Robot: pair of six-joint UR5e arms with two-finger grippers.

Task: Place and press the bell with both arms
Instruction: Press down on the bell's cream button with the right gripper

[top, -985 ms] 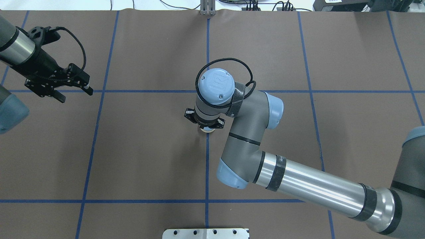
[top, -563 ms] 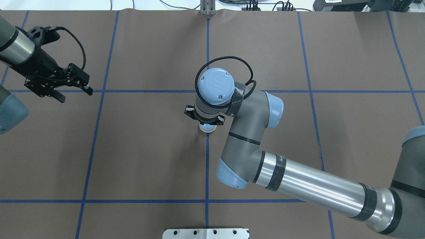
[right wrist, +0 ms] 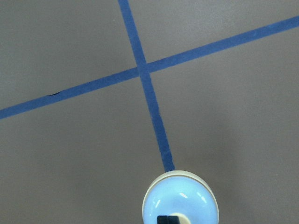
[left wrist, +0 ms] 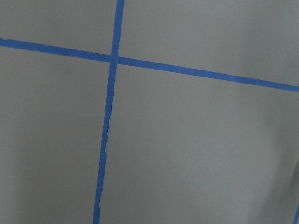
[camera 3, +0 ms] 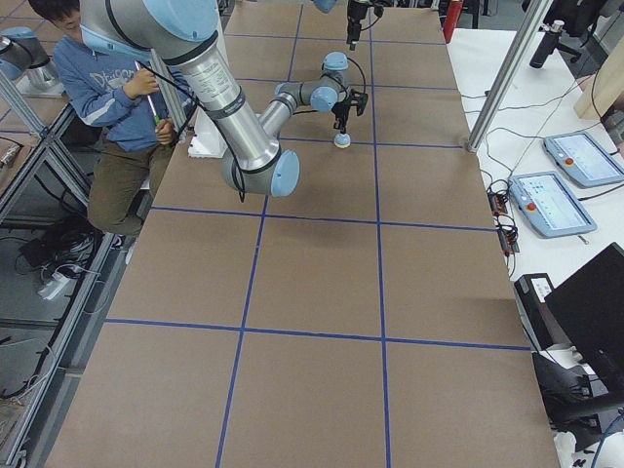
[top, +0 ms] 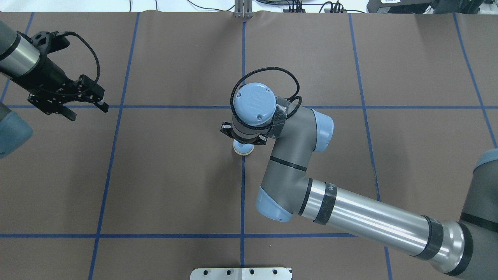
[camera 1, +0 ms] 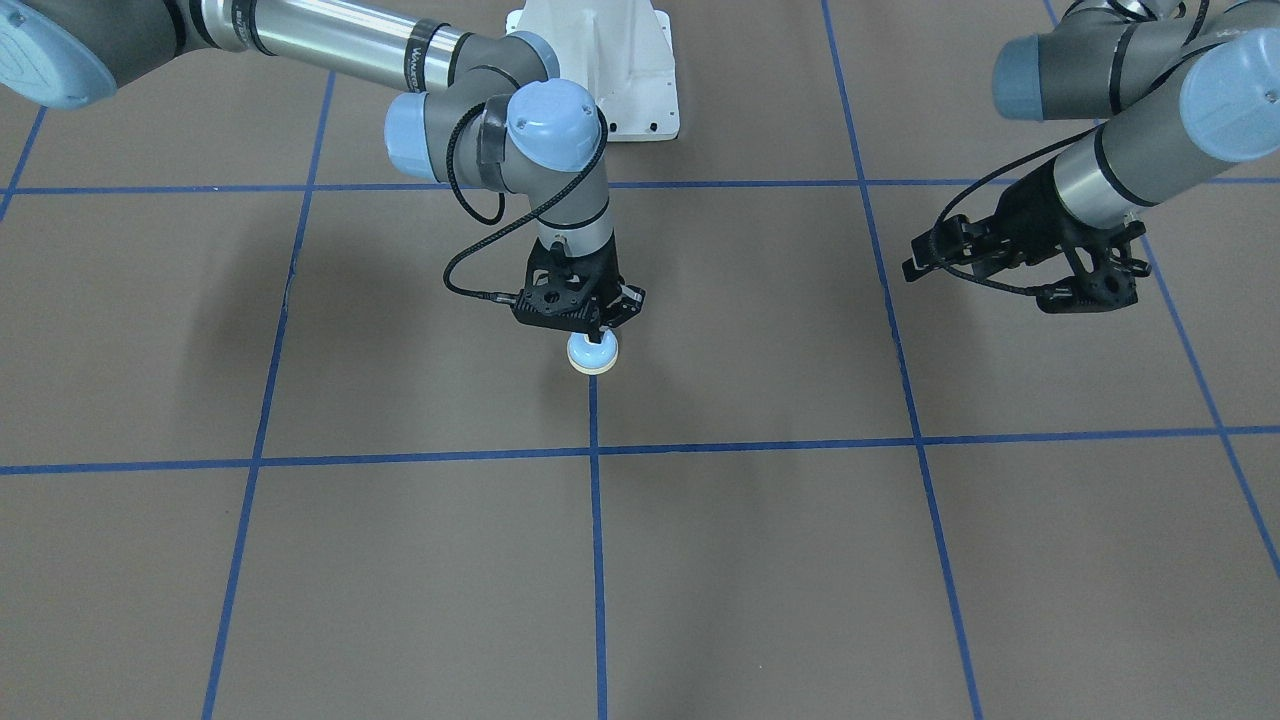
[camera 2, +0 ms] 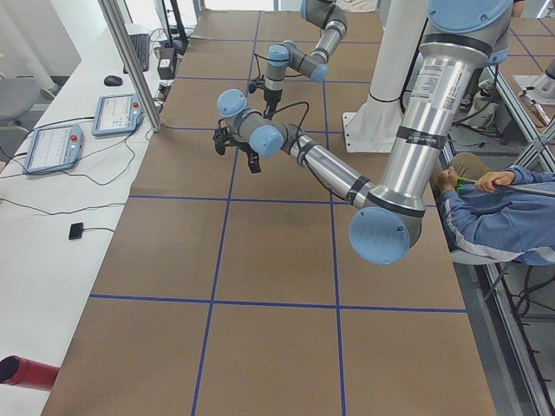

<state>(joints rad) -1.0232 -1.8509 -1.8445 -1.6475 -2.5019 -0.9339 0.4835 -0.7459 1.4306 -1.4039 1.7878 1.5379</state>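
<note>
At the table's left side, the left arm's black two-finger gripper [top: 89, 112] hangs open and empty, still where it was a second ago. At centre, the small light-blue dome-shaped call bell with cream base [top: 243, 149] sits on the brown table cover [top: 175, 186], over a blue tape line [top: 242, 194]. More of its dome shows now, because the right arm's black gripper [camera 1: 596, 332] has shifted a little, though still right over it. Those jaws are shut. Pressing, probably by the right arm, looks under way.
</note>
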